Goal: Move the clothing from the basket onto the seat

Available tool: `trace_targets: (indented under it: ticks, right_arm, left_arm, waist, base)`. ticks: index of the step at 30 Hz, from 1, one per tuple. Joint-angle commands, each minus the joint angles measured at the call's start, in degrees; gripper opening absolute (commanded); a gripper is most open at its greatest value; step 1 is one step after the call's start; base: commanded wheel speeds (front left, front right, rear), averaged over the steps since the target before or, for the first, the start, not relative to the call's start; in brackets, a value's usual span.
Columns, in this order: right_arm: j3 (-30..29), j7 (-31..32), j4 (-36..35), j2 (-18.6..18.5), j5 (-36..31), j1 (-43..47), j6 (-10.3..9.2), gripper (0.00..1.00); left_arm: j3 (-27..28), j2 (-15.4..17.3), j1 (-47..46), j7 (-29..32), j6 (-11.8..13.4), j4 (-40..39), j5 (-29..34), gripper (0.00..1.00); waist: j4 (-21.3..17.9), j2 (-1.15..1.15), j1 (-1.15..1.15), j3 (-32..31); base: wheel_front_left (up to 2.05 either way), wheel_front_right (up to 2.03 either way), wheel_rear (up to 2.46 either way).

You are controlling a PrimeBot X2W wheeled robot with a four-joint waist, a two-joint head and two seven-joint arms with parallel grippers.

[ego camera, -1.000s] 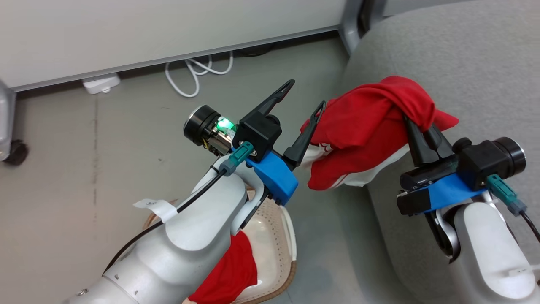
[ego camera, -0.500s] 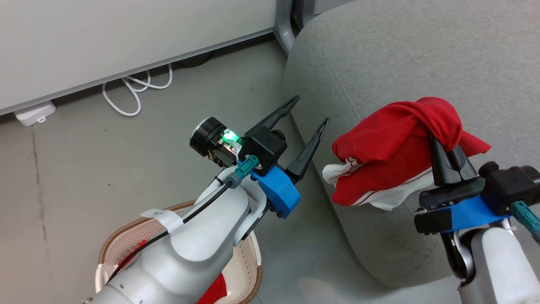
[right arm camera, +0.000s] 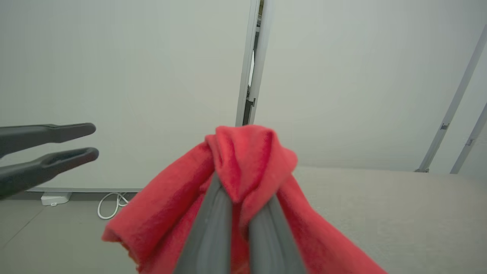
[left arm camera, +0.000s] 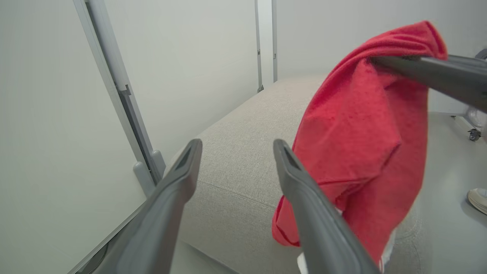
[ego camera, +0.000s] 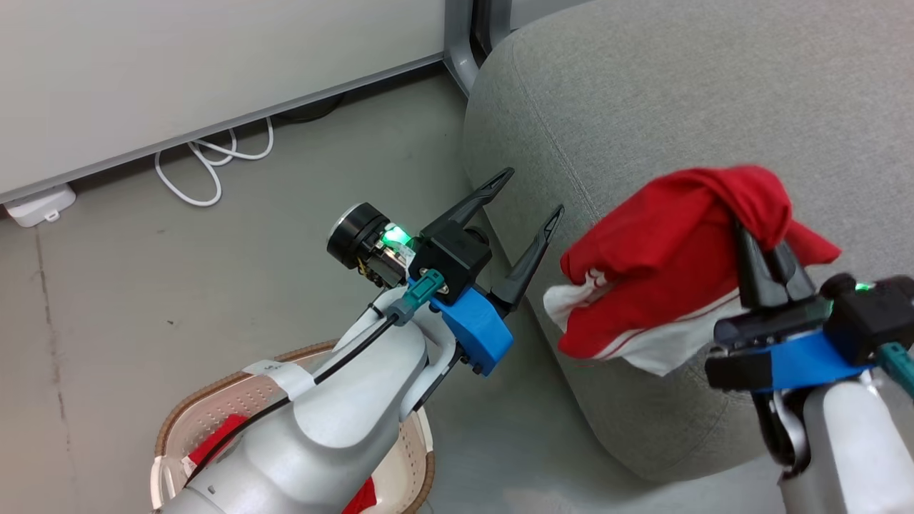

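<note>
Two red garments in play. One red garment point(ego camera: 657, 243) is up in the air, bunched and draped over the right gripper point(ego camera: 758, 260), which is pinched tight on a fold of it. It hangs above the seat point(ego camera: 678, 93), by the seat's rounded near edge. Its white-trimmed hem dangles just inside that edge and is not resting on the cushion. The other garment point(ego camera: 214, 442) is in the basket point(ego camera: 178, 421) on the floor, off the seat's corner and well apart from it, half hidden by the left forearm.

The left gripper point(ego camera: 532, 191) is spread wide and holds nothing. It sits just off the seat's edge, beside the hanging cloth; contact is hard to call, probably none.

Step in hand, as I judge it: placing the first piece.
- Carry it further in over the seat, away from the rounded edge, so the loose hem can't drag it off.
- Lower until the fabric rests on the cushion, then release.
- Lift straight out, since the cloth wraps the fingers and could snag.
- Keep the left gripper clear of the hem.

Writing: none readable. The held piece shows white trim with thin red stripes, and a bit of white print on the red. A white label on the left forearm point(ego camera: 275, 371) has marks too small to read.
</note>
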Motion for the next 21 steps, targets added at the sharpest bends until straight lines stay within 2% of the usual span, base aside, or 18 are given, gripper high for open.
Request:
trace_targets:
  ticks: [1, 7, 11, 17, 21]
  right_arm:
    - [-0.09, -0.22, -0.66, -0.35, -0.17, -1.82, 0.03, 0.0]
    - [-2.38, -0.21, -1.97, -3.16, 0.2, -10.89, 0.03, 0.0]
    - [-6.35, -0.21, -2.72, -6.18, 1.23, -18.8, 0.03, 0.0]
    - [-15.38, -0.21, -3.86, -13.53, 0.99, -30.35, 0.02, 0.0]
    - [-20.88, -0.19, -2.18, -18.44, 1.34, -35.5, 0.02, 0.0]
  left_arm:
    - [0.11, 0.4, 0.05, -0.27, 0.15, -0.1, 0.45, 1.0]
    - [-0.2, 0.72, -2.38, -0.25, 0.21, -0.48, 1.59, 1.0]
    - [-0.71, 0.9, -5.75, 0.53, 0.26, -1.23, 3.06, 1.0]
    - [-1.72, 1.65, -11.36, 2.62, 0.25, -3.28, 5.65, 1.0]
    - [-2.16, 2.53, -14.57, 3.94, 0.36, -5.07, 7.2, 1.0]
  waist:
    - [0.1, 0.0, 0.0, 0.45]
    - [1.02, 0.0, 0.0, 4.97]
    - [2.03, 0.0, 0.0, 10.48]
    - [3.38, 0.0, 0.0, 20.47]
    - [3.45, 0.0, 0.0, 26.46]
  base:
    - [0.0, 0.0, 0.0]
    - [0.0, 0.0, 0.0]
    - [0.0, 0.0, 0.0]
    - [0.0, 0.0, 0.0]
    - [0.0, 0.0, 0.0]
